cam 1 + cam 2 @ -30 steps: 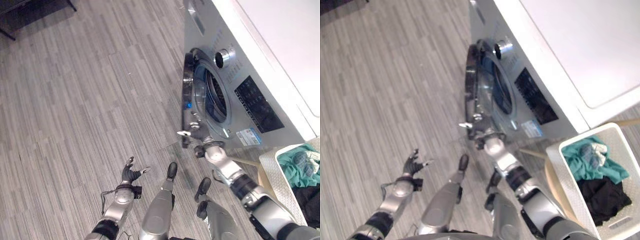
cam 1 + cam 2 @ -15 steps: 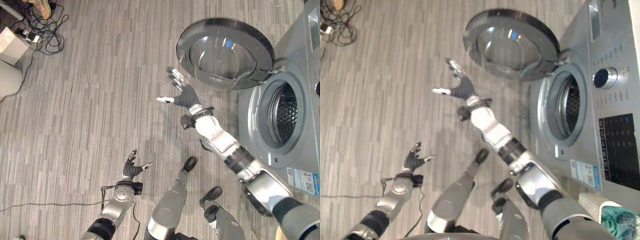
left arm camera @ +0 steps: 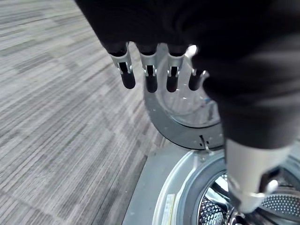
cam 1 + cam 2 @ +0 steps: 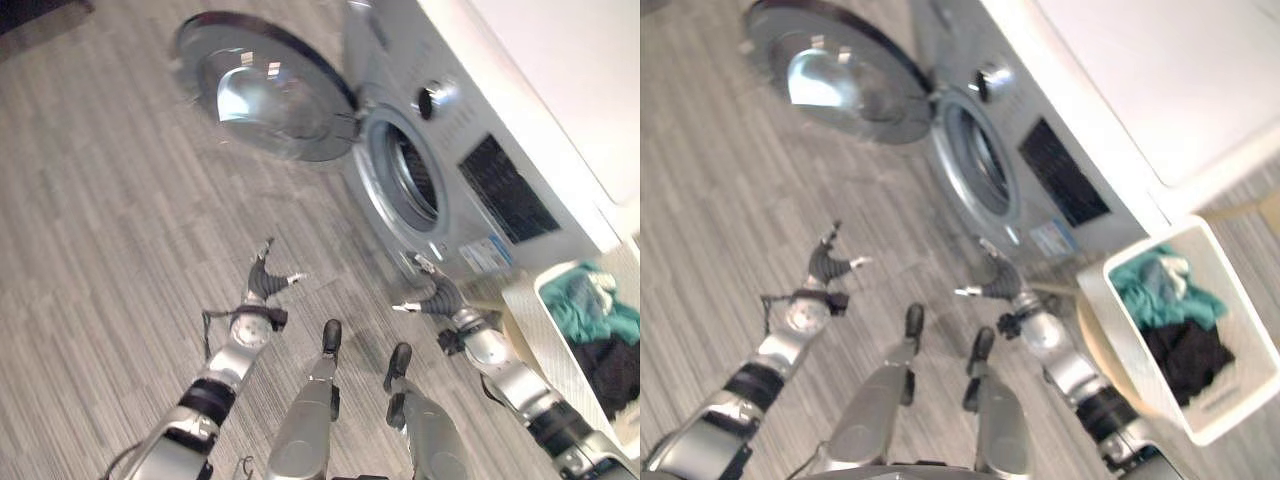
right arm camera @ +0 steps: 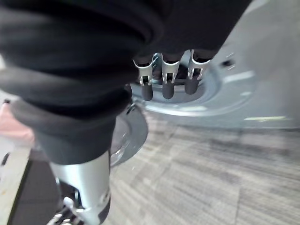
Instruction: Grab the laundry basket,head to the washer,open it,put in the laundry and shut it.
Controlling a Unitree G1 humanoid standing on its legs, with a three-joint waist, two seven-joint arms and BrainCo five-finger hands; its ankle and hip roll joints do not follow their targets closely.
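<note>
— Silver washer (image 4: 470, 190), door (image 4: 265, 85) swung wide; both the left hand (image 4: 264, 284) and right hand (image 4: 438, 296) hang empty, fingers relaxed.

— And the laundry (image 4: 1165, 315)?

— Sitting in the white basket (image 4: 1120, 330) beside the washer, at the robot's right. I'd worry a loose scoop trails cloth over the drum's lip, so the door jams on it.

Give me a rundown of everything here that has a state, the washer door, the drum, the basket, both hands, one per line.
Washer door: swung wide open.
Drum: looks empty from here.
Laundry basket: beside the washer, holding teal and dark clothes.
Left hand: open, holding nothing.
Right hand: open, holding nothing, in front of the washer.
</note>
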